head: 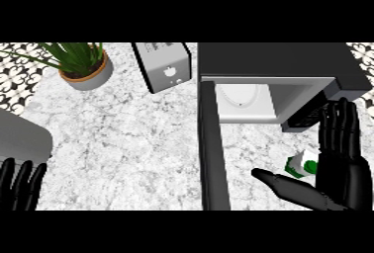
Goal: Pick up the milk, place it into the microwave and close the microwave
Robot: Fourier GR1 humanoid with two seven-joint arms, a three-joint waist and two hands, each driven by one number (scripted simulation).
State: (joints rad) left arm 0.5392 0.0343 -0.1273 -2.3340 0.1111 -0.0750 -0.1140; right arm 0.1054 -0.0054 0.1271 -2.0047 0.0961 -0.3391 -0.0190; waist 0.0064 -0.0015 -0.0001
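The milk (pixel 301 165) sits on the desk (pixel 124 143) just in front of the open microwave (pixel 277 74), right hand (pixel 337 170) open around it; left hand (pixel 21 185) rests open, well left of the microwave

The white, grey-veined marble surface (pixel 131 143) looked polished and smooth. The dark boxy microwave (pixel 277 62) at upper right had a matt black shell and a pale, smooth inner cavity. The small green-and-white milk carton (pixel 301 165) looked like printed card. The black right hand (pixel 340 168) showed a faint plastic sheen. The brushed-metal toaster (pixel 166 66) looked satin, and the grey plant pot (pixel 87 76) matt.
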